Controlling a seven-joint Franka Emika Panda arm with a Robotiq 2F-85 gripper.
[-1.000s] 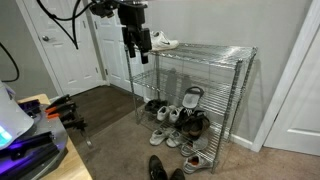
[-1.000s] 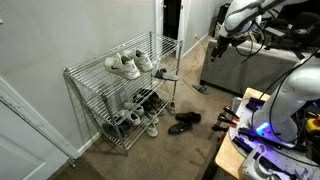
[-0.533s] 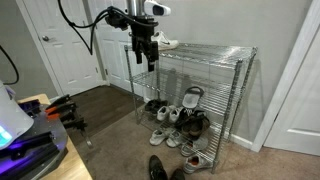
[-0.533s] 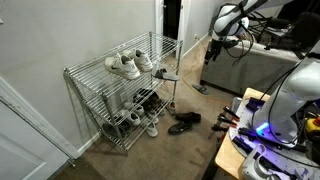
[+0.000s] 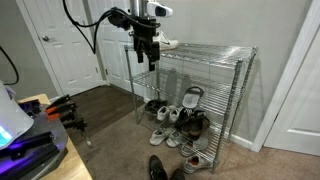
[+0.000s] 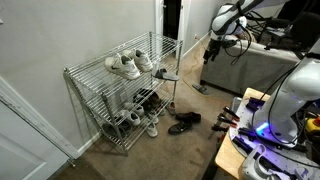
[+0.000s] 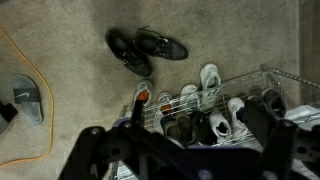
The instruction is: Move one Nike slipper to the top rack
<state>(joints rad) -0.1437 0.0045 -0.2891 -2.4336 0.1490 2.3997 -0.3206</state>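
A slide sandal with a dark strap and a light footbed, the Nike slipper (image 5: 192,97), leans on a middle shelf of the chrome rack. The top rack (image 5: 208,52) is the highest wire shelf; it also shows in an exterior view (image 6: 96,74). My gripper (image 5: 145,56) hangs in the air by the rack's near top corner, well above the slipper. In an exterior view it (image 6: 208,55) is off to the rack's right. In the wrist view my gripper (image 7: 185,158) is open and empty, with its dark fingers (image 7: 88,152) spread wide over the shelved shoes.
White lace-up sneakers (image 5: 163,43) sit on the top rack's middle part, also in an exterior view (image 6: 126,65). Shiny black dress shoes (image 7: 145,48) lie on the carpet before the rack (image 6: 183,123). More shoes fill the lower shelves (image 5: 175,125). A white door (image 5: 65,45) is behind.
Over the last second my arm has swung closer to the rack's top corner and the gripper has turned. It has hardly moved in the last half second.
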